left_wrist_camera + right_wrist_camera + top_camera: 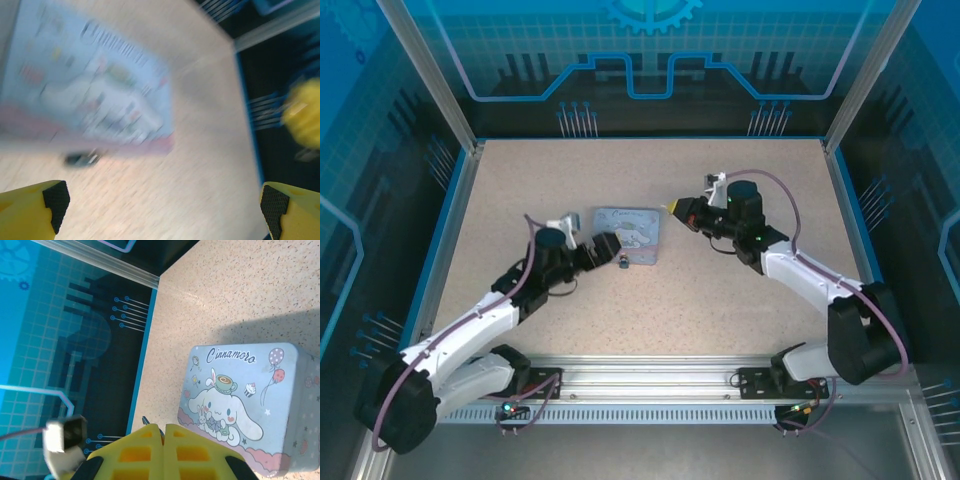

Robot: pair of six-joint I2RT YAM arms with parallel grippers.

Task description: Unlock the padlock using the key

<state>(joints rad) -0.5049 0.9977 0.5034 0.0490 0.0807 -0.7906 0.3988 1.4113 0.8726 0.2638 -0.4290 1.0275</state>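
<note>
The padlock (622,264) is a tiny dark lock on the table at the near edge of the pale blue cartoon tin (629,234). In the blurred left wrist view the padlock (82,159) lies just below the tin (90,95). My left gripper (605,250) is moving well above the table, and its yellow fingers (30,212) stand wide apart, open, with bare table between them. My right gripper (676,208) hovers at the tin's far right corner. It (163,427) is shut on the key (145,420), whose thin dark tip pokes out left of the fingertips.
The tin (250,405) lies flat in mid-table. Blue cage walls (455,190) edge the table left and right. A rail (650,375) runs along the near edge by the arm bases. Open tabletop lies right of the tin.
</note>
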